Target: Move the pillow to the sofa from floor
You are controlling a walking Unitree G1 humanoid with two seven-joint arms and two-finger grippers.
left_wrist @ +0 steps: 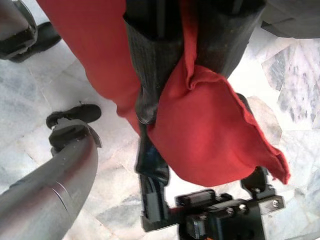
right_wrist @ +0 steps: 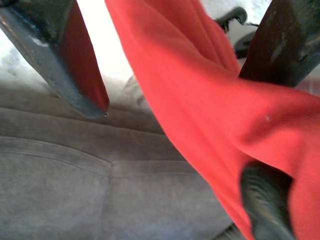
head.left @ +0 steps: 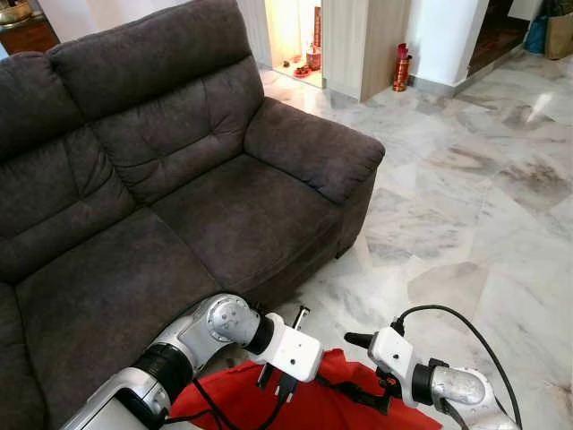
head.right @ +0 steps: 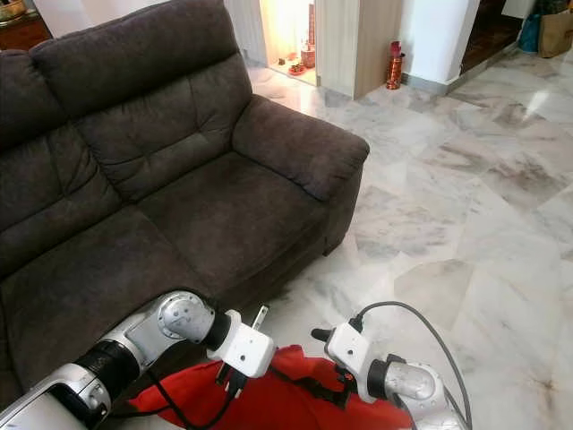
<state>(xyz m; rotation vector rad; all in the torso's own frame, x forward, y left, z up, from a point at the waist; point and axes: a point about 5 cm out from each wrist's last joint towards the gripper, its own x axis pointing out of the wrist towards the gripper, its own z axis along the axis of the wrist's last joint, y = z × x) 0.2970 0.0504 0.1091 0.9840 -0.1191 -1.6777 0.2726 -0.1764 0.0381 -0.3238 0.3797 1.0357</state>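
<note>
One tool grasps the soft red fabric pillow [head.left: 304,403] in front of the dark grey upholstered sofa [head.left: 179,197].
My left tool [left_wrist: 195,75] clenches one corner; my right tool [right_wrist: 170,100] is open near the other edge, above the marble floor [head.left: 466,206].

Red pillow [head.left: 313,403], dark grey sofa [head.left: 161,197], white-grey marbled floor [head.left: 466,206]

A sofa [head.left: 161,206] lies at ten o'clock, a pillow [head.left: 304,403] at six before it, between both grippers.
</note>
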